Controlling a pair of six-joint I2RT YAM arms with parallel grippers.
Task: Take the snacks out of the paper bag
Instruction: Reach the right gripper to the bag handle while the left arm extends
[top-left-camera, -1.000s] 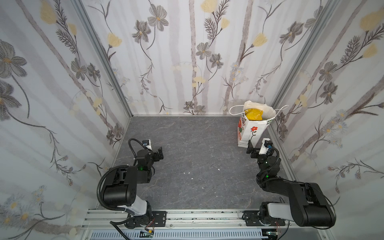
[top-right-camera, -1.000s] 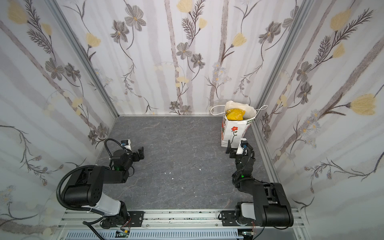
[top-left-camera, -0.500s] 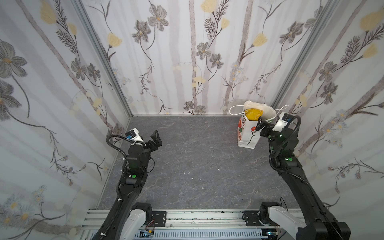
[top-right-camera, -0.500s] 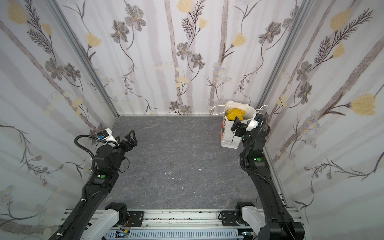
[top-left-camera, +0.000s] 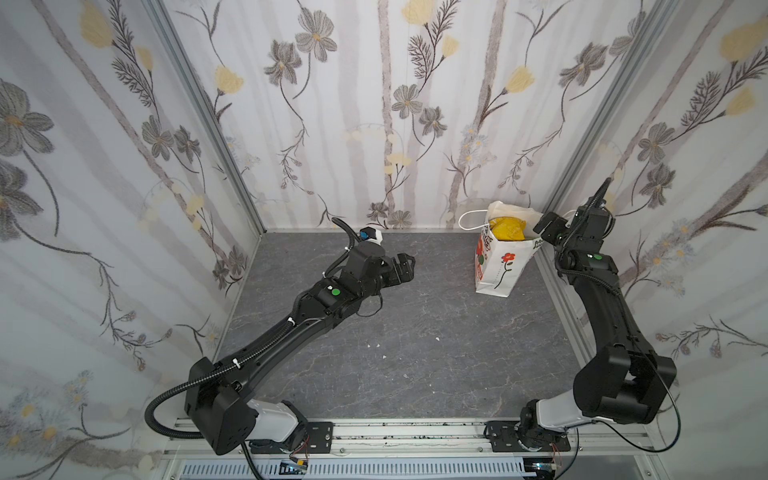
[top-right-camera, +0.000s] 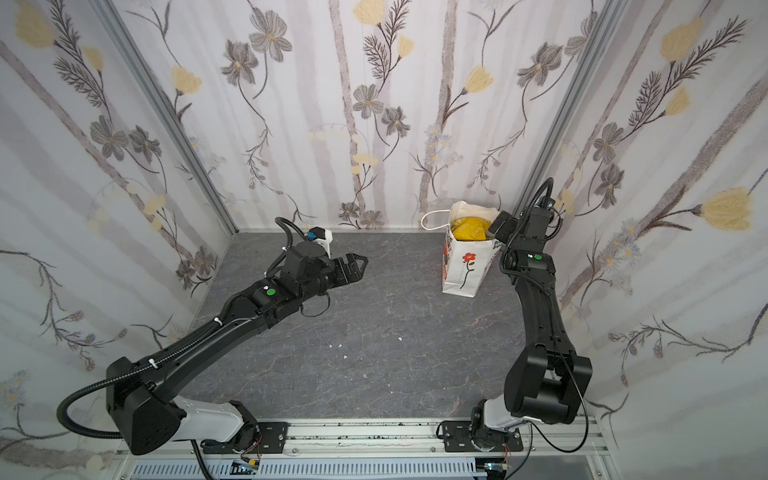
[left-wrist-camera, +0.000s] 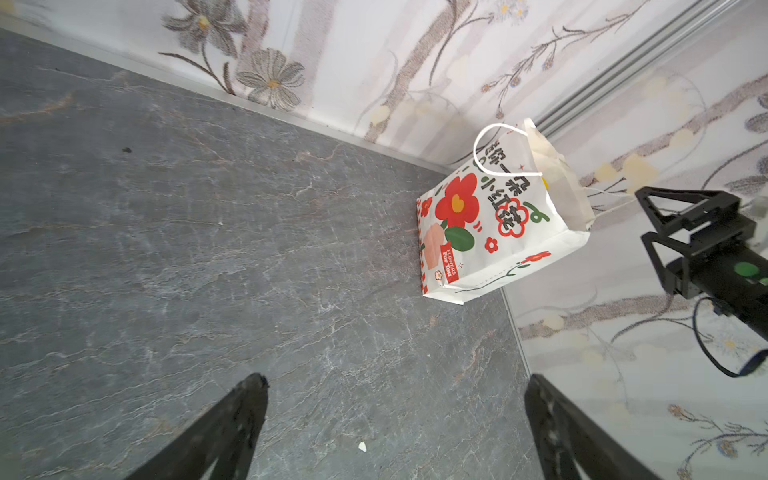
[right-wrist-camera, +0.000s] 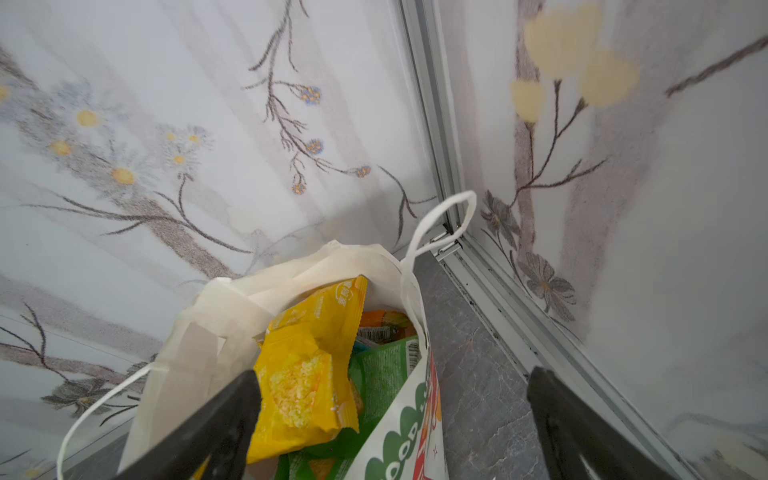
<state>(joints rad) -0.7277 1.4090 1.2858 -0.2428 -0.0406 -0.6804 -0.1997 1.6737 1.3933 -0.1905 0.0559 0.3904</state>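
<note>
The bag (top-left-camera: 498, 266) stands upright at the upper right of the counter (top-left-camera: 415, 332) in both top views, close to the wall corner. The snacks are inside it: a yellow packet (right-wrist-camera: 307, 374) on top, a green packet (right-wrist-camera: 382, 374) beside it and an orange packet (right-wrist-camera: 382, 318) behind.

The right claw (left-wrist-camera: 643, 216) hangs spread at the bag's mouth, holding nothing. The left claw (top-right-camera: 359, 264), also spread and empty, is well apart at centre frame.

My worry is that nothing braces that light bag, so a pull on a packet could lift or tip it. 1 prong also looks set outside the paper wall, where it could crumple the paper or snag the cord handle (right-wrist-camera: 436, 224).

A red label (left-wrist-camera: 449, 259) reads "FLOWERS FOR YOU", with Chinese characters above. Near the rim I think the green lettering (right-wrist-camera: 399, 440) says "GOOD".
</note>
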